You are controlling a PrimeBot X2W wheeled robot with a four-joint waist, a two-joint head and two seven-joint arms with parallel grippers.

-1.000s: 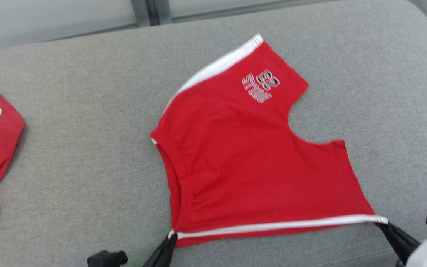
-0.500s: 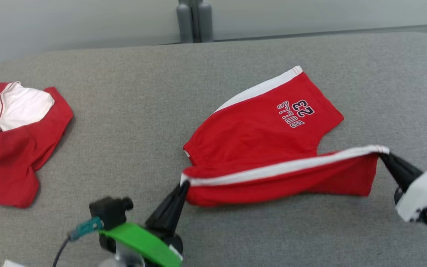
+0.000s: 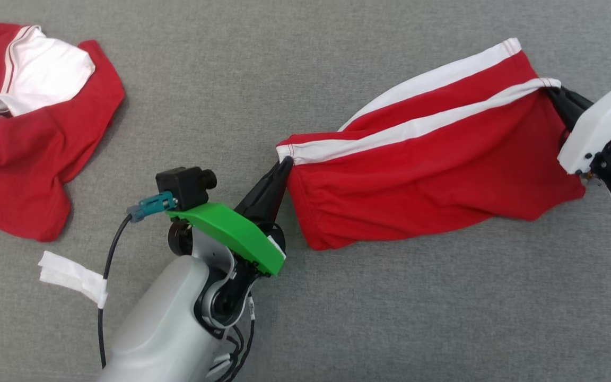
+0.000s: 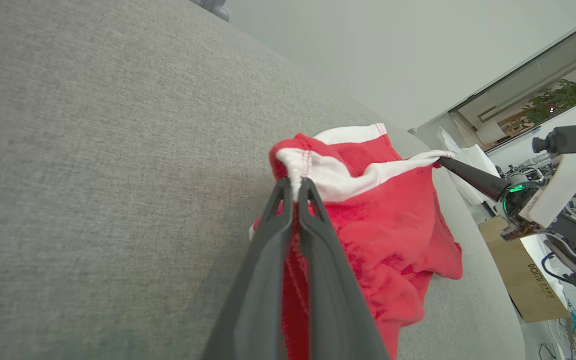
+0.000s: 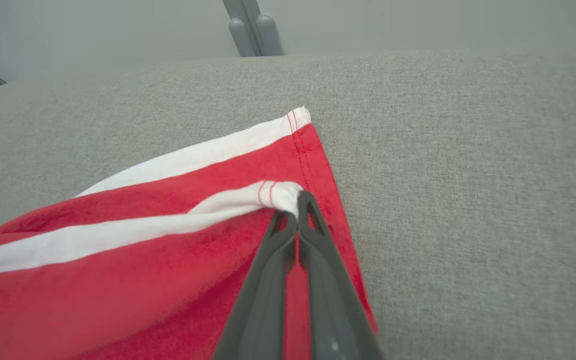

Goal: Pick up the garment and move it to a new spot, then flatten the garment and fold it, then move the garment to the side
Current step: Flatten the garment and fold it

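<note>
- Shorts [image 3: 433, 180], red with white side stripes, hang stretched between a robot's two hands over a grey fabric tabletop [image 3: 284, 63], right of centre in the head view.
- The left hand [image 3: 283, 165] is clenched on one end of the nearer stripe [image 3: 417, 127]. In the left wrist view its dark fingers [image 4: 263, 260] are pressed together, with bunched white hem caught at their tips.
- The right hand [image 3: 555, 93] is clenched on the other end of that stripe. The right wrist view shows its fingers [image 5: 268, 280] pinching a puckered white corner with red stitching.
- The held stripe runs taut from hand to hand, rising toward the right hand in the head view.
- Red cloth sags below the held stripe toward the robot, and its lower edge rests in soft folds on the tabletop.
- The far stripe [image 3: 443, 74] lies just beyond the held one and almost parallel to it, its end corner flat on the fabric near the right hand.
- A crumpled red-and-white top [image 3: 19, 159] lies well apart at the tabletop's left side.
- A strip of white tape [image 3: 72, 277] lies between that top and the left arm.
- A black cable [image 3: 112, 249] runs beside the tape to a teal plug at the left end of the arm's green cover [image 3: 226, 231].
</note>
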